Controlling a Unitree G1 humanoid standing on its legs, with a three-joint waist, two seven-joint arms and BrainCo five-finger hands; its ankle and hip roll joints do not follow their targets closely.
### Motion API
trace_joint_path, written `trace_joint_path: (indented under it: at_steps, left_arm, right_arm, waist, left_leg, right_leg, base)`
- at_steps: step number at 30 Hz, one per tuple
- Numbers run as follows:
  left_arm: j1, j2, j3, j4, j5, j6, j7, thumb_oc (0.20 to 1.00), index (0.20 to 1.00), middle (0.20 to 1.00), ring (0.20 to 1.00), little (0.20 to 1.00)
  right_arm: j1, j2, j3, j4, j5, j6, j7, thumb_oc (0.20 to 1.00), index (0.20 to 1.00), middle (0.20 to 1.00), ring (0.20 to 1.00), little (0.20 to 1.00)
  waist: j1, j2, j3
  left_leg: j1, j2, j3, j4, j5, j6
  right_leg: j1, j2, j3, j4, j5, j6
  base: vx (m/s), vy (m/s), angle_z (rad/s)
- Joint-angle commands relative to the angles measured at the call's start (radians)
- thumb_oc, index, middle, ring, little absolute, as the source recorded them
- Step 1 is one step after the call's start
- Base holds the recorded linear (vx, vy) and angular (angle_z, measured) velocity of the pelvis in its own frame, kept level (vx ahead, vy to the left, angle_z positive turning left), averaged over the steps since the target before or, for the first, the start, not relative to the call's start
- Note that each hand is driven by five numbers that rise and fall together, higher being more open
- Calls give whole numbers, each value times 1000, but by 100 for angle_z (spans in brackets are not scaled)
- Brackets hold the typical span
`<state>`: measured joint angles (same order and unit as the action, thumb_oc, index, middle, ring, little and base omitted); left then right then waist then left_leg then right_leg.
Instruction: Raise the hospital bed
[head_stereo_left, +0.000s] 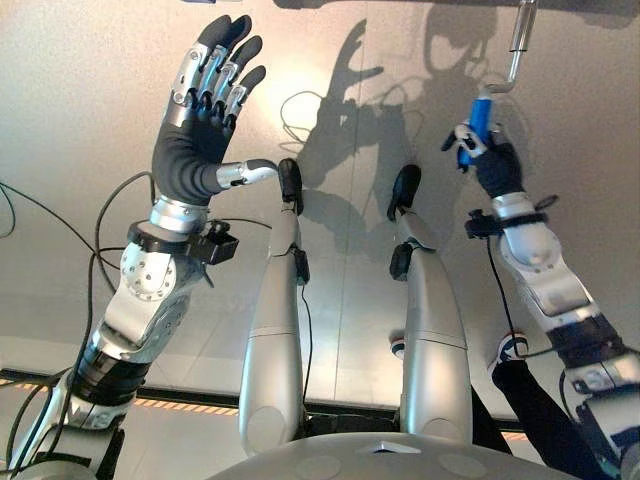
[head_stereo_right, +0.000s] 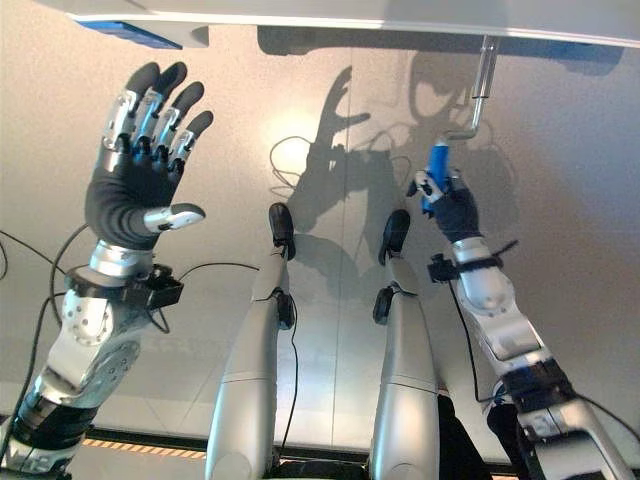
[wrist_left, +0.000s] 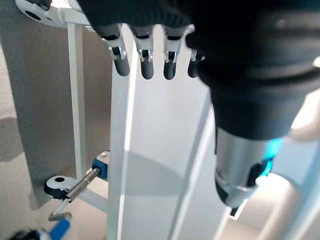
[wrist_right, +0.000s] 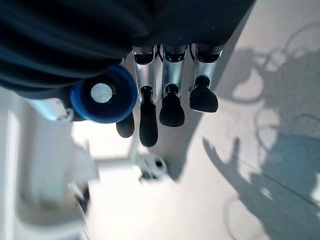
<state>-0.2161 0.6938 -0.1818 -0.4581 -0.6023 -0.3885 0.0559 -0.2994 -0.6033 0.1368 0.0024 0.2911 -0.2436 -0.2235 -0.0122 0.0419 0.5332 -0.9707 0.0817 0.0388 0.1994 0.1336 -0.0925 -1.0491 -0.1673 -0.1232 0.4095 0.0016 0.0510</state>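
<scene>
1. A pale speckled floor (head_stereo_left: 90, 120) lies below the white bed frame (head_stereo_right: 330, 12).
2. The right hand (head_stereo_left: 490, 155) curls round the blue-gripped metal crank handle (head_stereo_left: 480, 115) under the frame's edge.
3. The left hand (head_stereo_left: 200, 110) is raised, fingers spread.

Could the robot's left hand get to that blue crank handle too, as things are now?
Probably not easily: the left hand is raised open, far across from the blue crank handle, and the right hand already wraps it, leaving little free grip.
</scene>
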Motion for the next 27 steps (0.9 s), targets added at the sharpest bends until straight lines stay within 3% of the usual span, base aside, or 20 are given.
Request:
trace_joint_path:
  at_steps: [1, 10, 14, 16, 19, 20, 22, 27]
  left_arm:
    - [51, 19, 67, -122, -6, -64, -47, 1000, 1000, 1000, 1000, 1000]
    - [74, -17, 102, -144, -13, -61, -47, 1000, 1000, 1000, 1000, 1000]
    - [83, -25, 97, -157, -21, -59, -39, 1000, 1000, 1000, 1000, 1000]
    - [88, -16, 94, -158, -21, -58, -35, 1000, 1000, 1000, 1000, 1000]
    - [67, 10, 66, -149, -24, -60, -37, 1000, 1000, 1000, 1000, 1000]
    - [67, 9, 67, -149, -24, -61, -37, 1000, 1000, 1000, 1000, 1000]
    - [24, 36, 17, -139, -34, -59, -38, 1000, 1000, 1000, 1000, 1000]
    - [-35, 63, -49, -109, -44, -49, -41, 1000, 1000, 1000, 1000, 1000]
  right_arm:
    - [-1, 36, -173, -107, 108, -216, -57, 200, 200, 200, 200, 200]
    - [26, 64, -295, 114, 46, -191, -228, 200, 200, 200, 200, 200]
    - [-12, 27, -359, 367, 176, -194, -283, 200, 200, 200, 200, 200]
    - [-31, -31, -361, 500, 153, -160, -310, 200, 200, 200, 200, 200]
    - [-91, -119, -312, 770, 191, -105, -280, 200, 200, 200, 200, 200]
    - [-94, -120, -310, 774, 193, -106, -278, 200, 200, 200, 200, 200]
    - [-173, -190, -194, 1017, 194, -25, -199, 200, 200, 200, 200, 200]
    - [-360, -246, 24, 1274, 132, 93, -58, 200, 200, 200, 200, 200]
  waist:
    - [-47, -62, -13]
    - [-56, -76, -13]
    - [-48, -77, -13]
    - [-39, -76, -13]
    - [-31, -76, -13]
    - [-32, -76, -13]
    - [-19, -70, -13]
    - [12, -40, -13]
  left_leg:
    - [56, -33, 28, 73, -118, 30]
    - [70, -26, 26, 74, -125, 26]
    - [70, -25, 21, 66, -123, 21]
    - [72, -24, 19, 63, -121, 18]
    - [77, -23, 17, 59, -119, 15]
    - [77, -23, 17, 59, -119, 15]
    - [80, -23, 17, 55, -116, 12]
    - [69, -21, 14, 55, -106, 12]
  right_leg:
    - [110, -9, 25, -133, 72, 108]
    - [126, -4, 24, -136, 63, 106]
    - [126, -3, 20, -132, 60, 105]
    - [128, -5, 16, -131, 60, 105]
    - [134, -3, 12, -130, 59, 103]
    - [133, -3, 12, -131, 59, 102]
    - [136, -4, 9, -132, 61, 102]
    - [126, -4, -2, -131, 64, 100]
  base:
    - [1, -30, -7]
    - [2, -23, 0]
    - [8, -18, 3]
    - [1, -9, 4]
    - [-2, -6, 2]
    - [-5, -23, 3]
    - [-5, -6, 2]
    - [0, 0, 0]
